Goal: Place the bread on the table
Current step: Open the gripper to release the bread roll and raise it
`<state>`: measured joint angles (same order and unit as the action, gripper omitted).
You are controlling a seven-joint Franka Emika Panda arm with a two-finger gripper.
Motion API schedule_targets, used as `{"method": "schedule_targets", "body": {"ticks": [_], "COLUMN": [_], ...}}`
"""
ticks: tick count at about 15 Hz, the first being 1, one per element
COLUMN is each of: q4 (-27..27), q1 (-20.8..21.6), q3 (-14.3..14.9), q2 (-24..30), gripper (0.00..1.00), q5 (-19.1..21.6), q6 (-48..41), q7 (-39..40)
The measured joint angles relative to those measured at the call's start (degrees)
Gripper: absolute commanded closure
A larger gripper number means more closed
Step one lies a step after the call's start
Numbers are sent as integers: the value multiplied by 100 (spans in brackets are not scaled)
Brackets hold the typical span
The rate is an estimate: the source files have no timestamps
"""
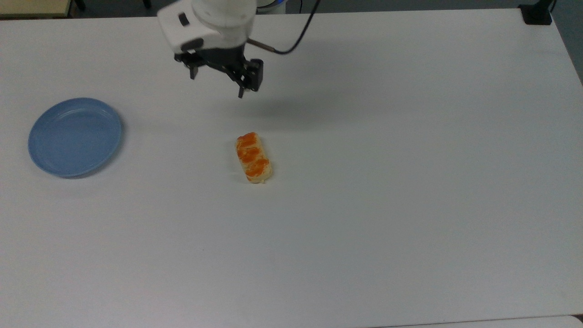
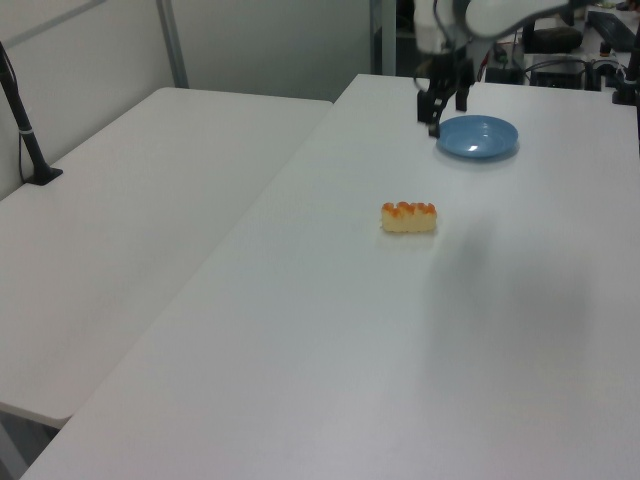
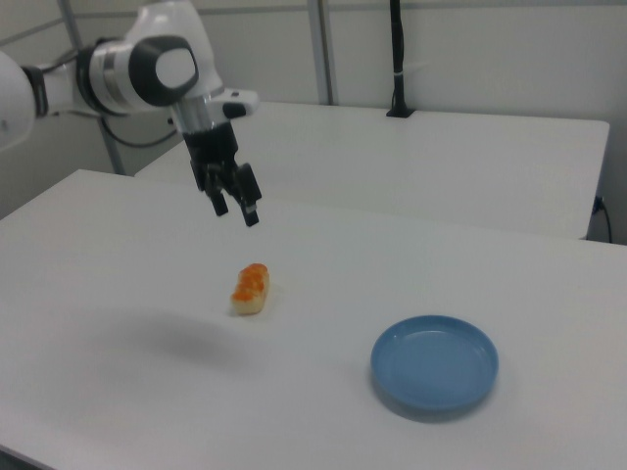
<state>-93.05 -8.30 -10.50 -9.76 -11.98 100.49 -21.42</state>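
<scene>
While the gripper (image 1: 218, 79) hangs in the air with its fingers spread and nothing between them, the bread (image 1: 253, 157) lies flat on the table (image 1: 410, 182), well apart from it. It is a small oblong loaf, tan-beige on the sides, with three orange glazed patches in a row along the top. In the top view it sits near the middle of the table, its long axis slightly slanted. The plate (image 1: 75, 136), round, blue and bare, rests well off toward the top view's left. In the right view the gripper (image 3: 235, 206) is up above the bread (image 3: 250, 288), toward the far side. A dark cable (image 1: 291, 36) trails from the arm. Nothing touches the loaf.
</scene>
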Motion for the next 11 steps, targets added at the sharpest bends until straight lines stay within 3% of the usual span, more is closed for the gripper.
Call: {"method": "schedule_targets", "body": {"ticks": [4, 6, 11], "q4": [2, -18, -48], "q1": [5, 169, 489], "q3": [800, 1043, 1194], "q2": [855, 989, 930], "gripper": [0, 0, 0], "q5": [813, 978, 1086], "q6": [-453, -526, -497], "q7": [1727, 2437, 2764]}}
